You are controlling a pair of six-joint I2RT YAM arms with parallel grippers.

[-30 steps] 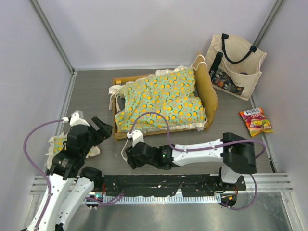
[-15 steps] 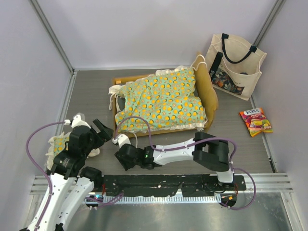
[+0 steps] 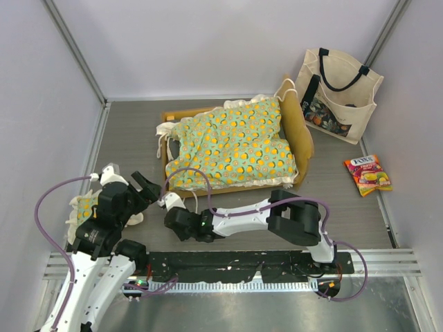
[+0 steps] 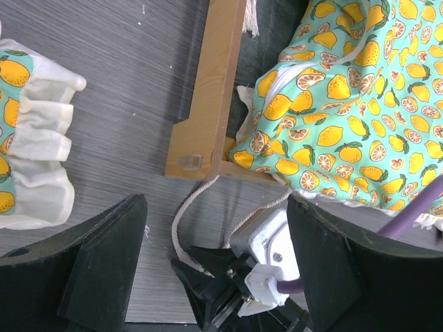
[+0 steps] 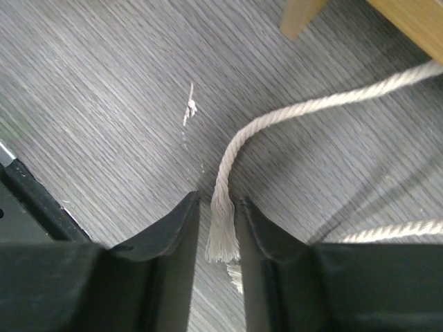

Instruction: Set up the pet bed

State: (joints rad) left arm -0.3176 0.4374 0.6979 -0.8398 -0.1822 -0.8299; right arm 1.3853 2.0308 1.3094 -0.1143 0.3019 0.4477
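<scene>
The pet bed's light-wood frame (image 3: 168, 115) stands mid-table with the green orange-print mattress (image 3: 235, 142) lying on it. Its front-left corner (image 4: 208, 104) and the mattress (image 4: 346, 104) show in the left wrist view. A cream tie cord (image 4: 181, 221) trails from that corner onto the floor. My right gripper (image 3: 167, 217) reaches far left and is closing on the cord's frayed end (image 5: 223, 232). My left gripper (image 3: 135, 182) is open and empty, hovering over the floor beside the bed corner, right above the right gripper (image 4: 190, 273).
The small matching ruffled pillow (image 3: 83, 207) lies on the floor left of my left gripper and shows in the left wrist view (image 4: 31, 138). A cream tote bag (image 3: 337, 86) stands at the back right. A candy packet (image 3: 367, 174) lies right of the bed.
My right arm has stretched further left, bringing its gripper to the cord end by the bed's front-left corner. My left gripper has shifted only slightly.
</scene>
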